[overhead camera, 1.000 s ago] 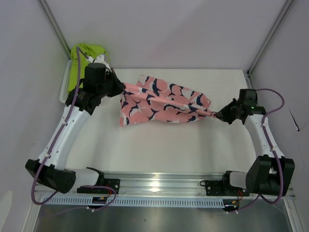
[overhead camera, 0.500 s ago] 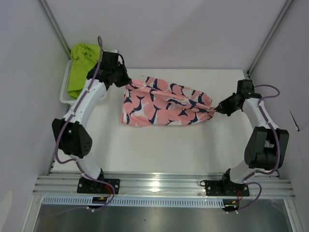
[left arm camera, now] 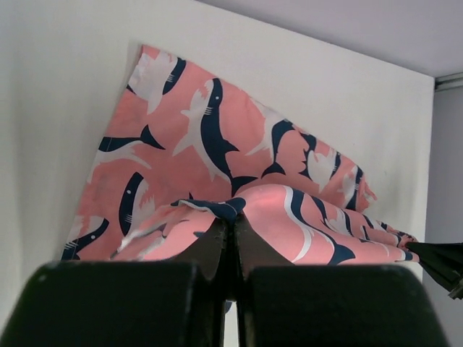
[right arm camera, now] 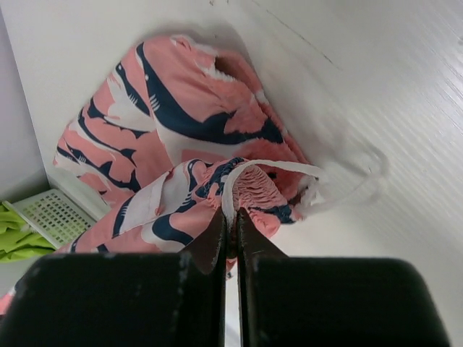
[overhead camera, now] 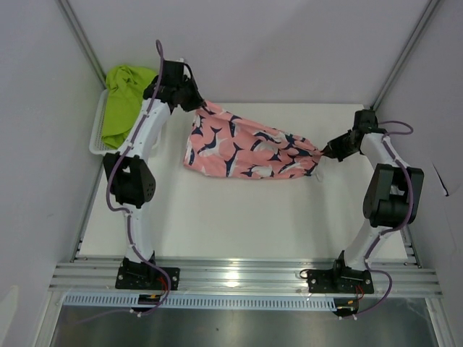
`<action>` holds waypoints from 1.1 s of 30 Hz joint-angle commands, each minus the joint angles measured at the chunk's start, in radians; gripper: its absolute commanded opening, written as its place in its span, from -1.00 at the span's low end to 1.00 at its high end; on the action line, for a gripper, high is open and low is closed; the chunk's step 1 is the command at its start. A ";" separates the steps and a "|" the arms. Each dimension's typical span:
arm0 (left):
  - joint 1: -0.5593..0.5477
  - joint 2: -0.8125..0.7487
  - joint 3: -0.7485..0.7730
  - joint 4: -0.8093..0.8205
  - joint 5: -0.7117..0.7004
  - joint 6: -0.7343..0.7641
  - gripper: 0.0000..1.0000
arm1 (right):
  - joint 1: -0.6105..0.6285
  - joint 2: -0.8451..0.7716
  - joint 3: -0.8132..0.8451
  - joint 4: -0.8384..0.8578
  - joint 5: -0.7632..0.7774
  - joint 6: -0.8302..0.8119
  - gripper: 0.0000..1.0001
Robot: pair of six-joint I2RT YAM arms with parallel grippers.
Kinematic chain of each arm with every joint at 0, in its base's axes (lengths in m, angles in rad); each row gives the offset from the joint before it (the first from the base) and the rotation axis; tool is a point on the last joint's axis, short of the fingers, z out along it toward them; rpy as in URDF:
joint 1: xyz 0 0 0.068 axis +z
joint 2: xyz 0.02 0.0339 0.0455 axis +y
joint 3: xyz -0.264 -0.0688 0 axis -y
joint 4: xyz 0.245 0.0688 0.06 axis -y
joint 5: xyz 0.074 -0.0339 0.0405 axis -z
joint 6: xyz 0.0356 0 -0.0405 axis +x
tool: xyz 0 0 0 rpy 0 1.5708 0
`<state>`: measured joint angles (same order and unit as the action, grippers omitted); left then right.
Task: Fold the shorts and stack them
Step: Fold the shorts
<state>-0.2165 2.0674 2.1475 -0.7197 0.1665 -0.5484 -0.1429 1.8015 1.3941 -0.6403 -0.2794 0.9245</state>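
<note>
The pink shorts (overhead camera: 246, 148) with navy-and-white fish print hang stretched between both grippers above the white table, at the back middle. My left gripper (overhead camera: 197, 106) is shut on their left edge; in the left wrist view (left arm camera: 233, 217) the fabric (left arm camera: 195, 144) is pinched between the fingers. My right gripper (overhead camera: 327, 152) is shut on the gathered waistband at the right end; the right wrist view (right arm camera: 230, 213) shows the waistband (right arm camera: 253, 184) and its white drawstring (right arm camera: 347, 181). The lime green shorts (overhead camera: 123, 97) lie in the basket at the back left.
The white mesh basket (overhead camera: 98, 134) stands at the table's back left edge, also seen in the right wrist view (right arm camera: 54, 213). Grey walls and metal frame posts close in the back and sides. The metal rail (overhead camera: 239, 275) runs along the near edge.
Both arms have reached farther back, carrying the pink shorts away from the near edge. The left gripper moved back and right, and the shorts are stretched flatter between the grippers.
</note>
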 commanded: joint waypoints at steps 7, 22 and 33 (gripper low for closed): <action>0.051 0.184 0.049 0.029 0.056 -0.024 0.27 | -0.007 0.215 0.204 0.128 -0.001 0.002 0.83; 0.019 -0.162 -0.285 0.126 -0.073 0.044 0.98 | -0.009 0.007 -0.052 0.301 0.062 -0.236 0.84; -0.267 -0.234 -0.485 0.232 -0.098 0.125 0.95 | 0.017 0.045 -0.078 0.490 -0.211 -0.312 -0.41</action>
<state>-0.4831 1.7828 1.6939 -0.5240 0.0639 -0.4450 -0.1314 1.8366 1.2728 -0.2352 -0.4088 0.6495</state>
